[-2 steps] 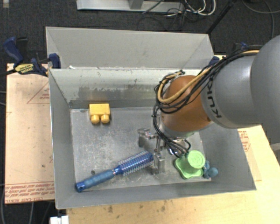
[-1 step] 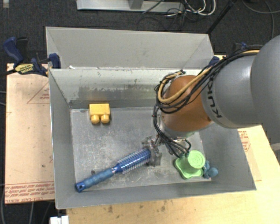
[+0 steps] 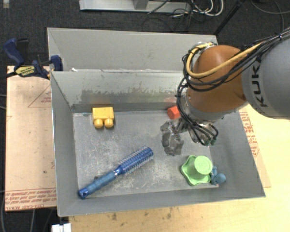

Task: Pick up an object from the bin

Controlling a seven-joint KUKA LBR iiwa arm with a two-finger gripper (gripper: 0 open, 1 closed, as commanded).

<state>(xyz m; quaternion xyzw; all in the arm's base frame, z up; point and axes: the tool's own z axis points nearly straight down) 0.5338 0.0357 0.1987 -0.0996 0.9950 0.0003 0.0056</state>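
Note:
My gripper hangs low over the bin floor right of the middle, under the orange wrist cover. A small red-orange thing lies just behind it near the back wall, partly hidden by the arm. A green round toy with a blue end lies close in front and to the right of the gripper. A blue hairbrush lies slanted to the left front, its bristle head pointing toward the gripper.
A yellow block with two round knobs sits at the back left of the bin floor. The arm and its cables cover the bin's right rear part.

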